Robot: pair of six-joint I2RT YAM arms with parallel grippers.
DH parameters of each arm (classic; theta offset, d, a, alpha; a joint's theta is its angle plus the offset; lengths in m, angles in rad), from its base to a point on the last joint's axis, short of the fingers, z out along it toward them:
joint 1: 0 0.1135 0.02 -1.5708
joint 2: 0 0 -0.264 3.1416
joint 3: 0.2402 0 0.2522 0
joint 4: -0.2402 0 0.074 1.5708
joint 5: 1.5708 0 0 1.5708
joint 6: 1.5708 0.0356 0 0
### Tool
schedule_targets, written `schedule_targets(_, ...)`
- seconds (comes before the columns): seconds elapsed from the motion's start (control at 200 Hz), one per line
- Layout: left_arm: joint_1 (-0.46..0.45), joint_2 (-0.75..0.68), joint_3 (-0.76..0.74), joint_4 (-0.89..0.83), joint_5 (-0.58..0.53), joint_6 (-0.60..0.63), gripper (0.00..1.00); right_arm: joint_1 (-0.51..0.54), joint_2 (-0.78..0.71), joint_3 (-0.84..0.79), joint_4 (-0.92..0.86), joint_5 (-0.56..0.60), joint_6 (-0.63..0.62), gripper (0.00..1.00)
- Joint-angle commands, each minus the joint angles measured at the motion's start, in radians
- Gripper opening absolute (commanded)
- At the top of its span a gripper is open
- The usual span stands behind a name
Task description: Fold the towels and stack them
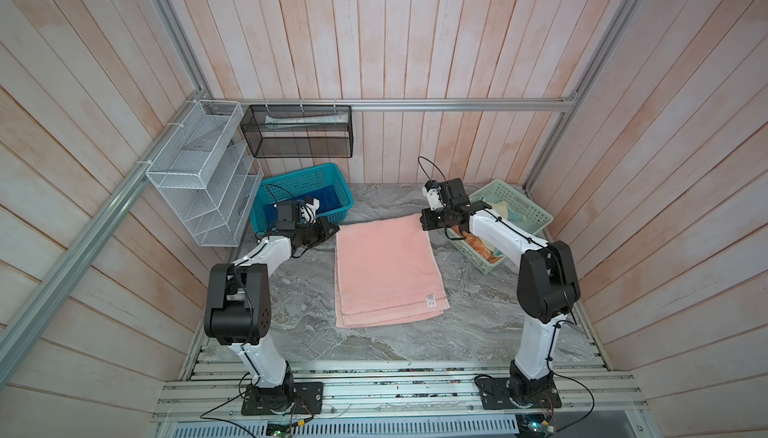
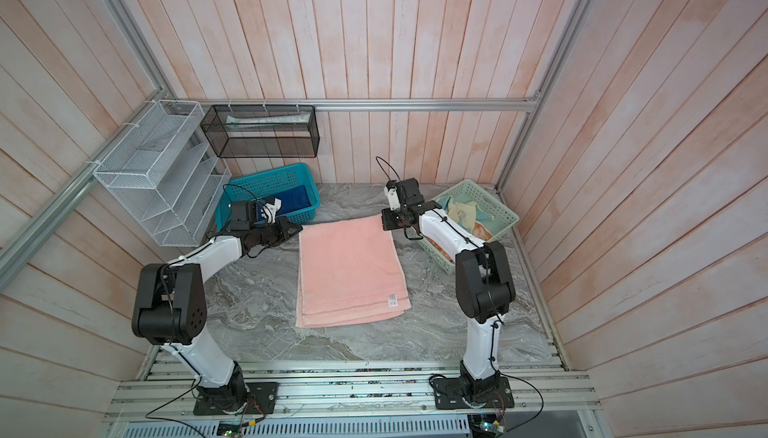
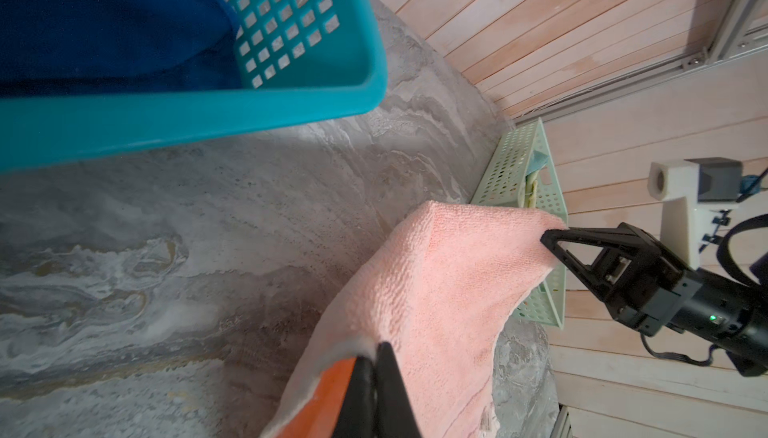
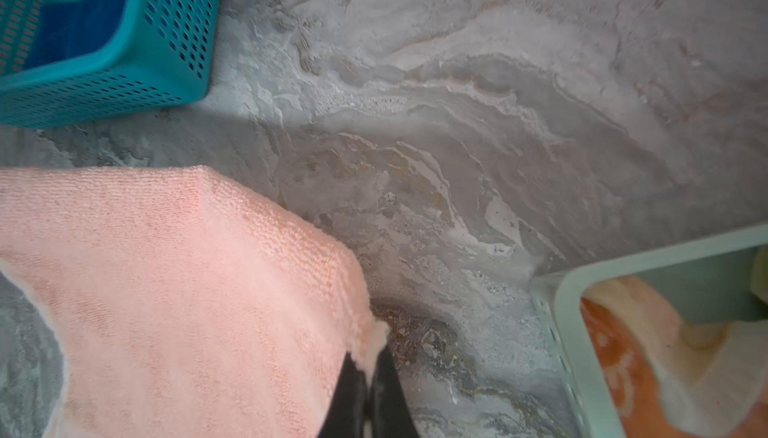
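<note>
One pink towel (image 1: 386, 273): folded mid-table, tag (image 1: 431, 300) at near edge.
Left gripper (image 1: 334, 230): pinching its far left corner.
Right gripper (image 1: 423, 223): pinching far right corner.
Teal basket (image 1: 307, 171): blue towel (image 1: 328, 199) inside.
Green tray (image 1: 532, 211): yellow towel (image 1: 506, 207), orange towel (image 1: 478, 246).

It looks like a lab test cell: plank walls (image 1: 415, 40) on aluminium framing (image 1: 457, 104), a marble-look tabletop (image 1: 311, 298), and wire racks (image 1: 199, 174).

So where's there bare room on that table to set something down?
Bare: grey marble between salmon pink towel and arm bases, and the back strip between teal perforated basket and pale green tray. Crowded: the towel's far corners, where left gripper and right gripper pinch it.
</note>
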Motion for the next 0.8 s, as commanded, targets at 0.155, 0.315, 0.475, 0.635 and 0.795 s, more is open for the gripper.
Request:
schedule_targets(0.155,0.001,-0.126,-0.154,0.074,0.068,-0.014,0.0,0.002,-0.18,-0.276,0.118,-0.01,0.004,0.0)
schedule_targets(0.315,-0.017,-0.189,-0.289,0.124,0.067,-0.026,0.0,0.012,-0.268,-0.445,0.201,-0.035,0.025,0.0)
schedule_targets(0.475,-0.027,-0.249,-0.401,0.158,0.06,-0.054,0.0,0.034,-0.346,-0.549,0.222,-0.03,0.04,0.0)
schedule_targets(0.635,-0.034,-0.337,-0.494,0.132,0.035,-0.069,0.0,0.048,-0.435,-0.631,0.197,-0.039,0.055,0.0)
schedule_targets(0.795,-0.039,-0.456,-0.613,0.055,-0.006,-0.129,0.1,0.048,-0.55,-0.769,0.16,-0.072,0.091,0.12)
